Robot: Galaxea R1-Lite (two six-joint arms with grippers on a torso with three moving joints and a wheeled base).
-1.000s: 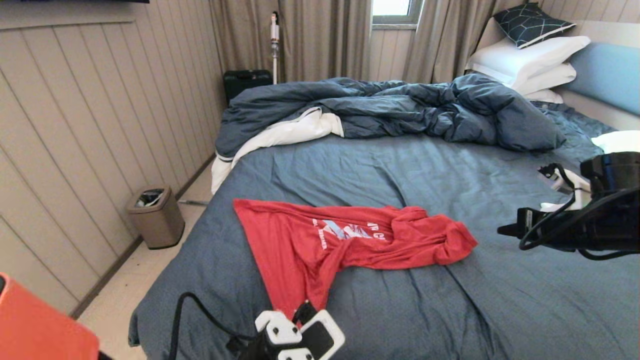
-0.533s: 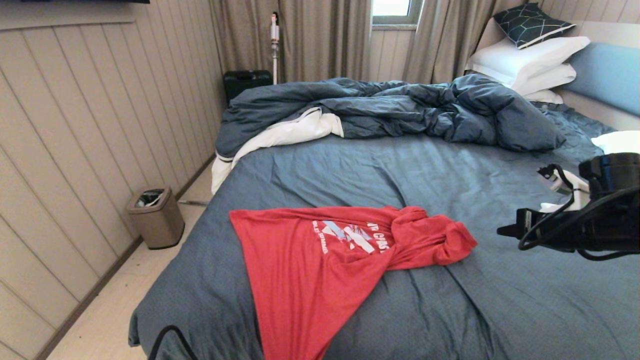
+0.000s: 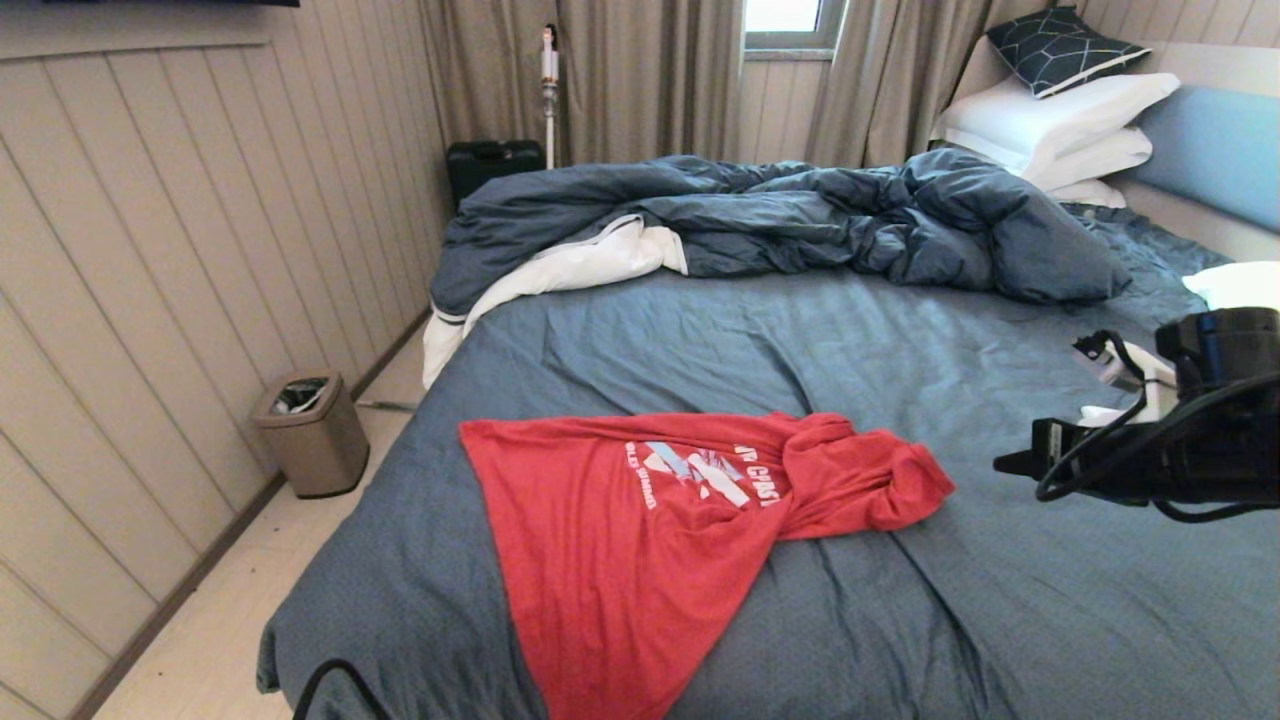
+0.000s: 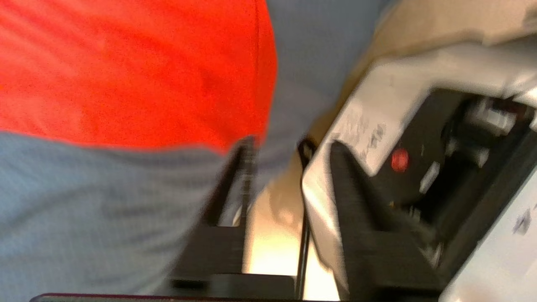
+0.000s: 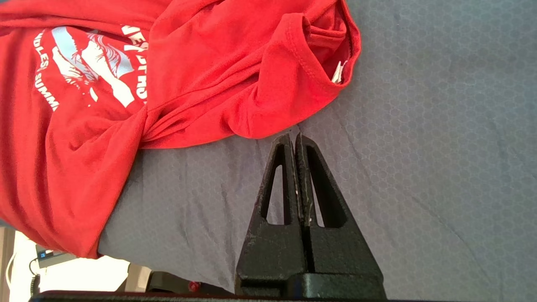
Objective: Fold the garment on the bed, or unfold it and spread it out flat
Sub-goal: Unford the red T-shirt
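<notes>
Head view: we are logging the shirt (image 3: 620, 540) lying on the bed (image 3: 900, 340), half spread, collar end bunched; right gripper (image 5: 295, 138) hovering beside that bunch, jaws clenched and empty; left gripper (image 4: 289, 167) parting, grasping nothing, at the bed's near edge.

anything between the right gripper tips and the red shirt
Nothing: in the right wrist view only bare bed sheet separates the shut right gripper from the garment.
</notes>
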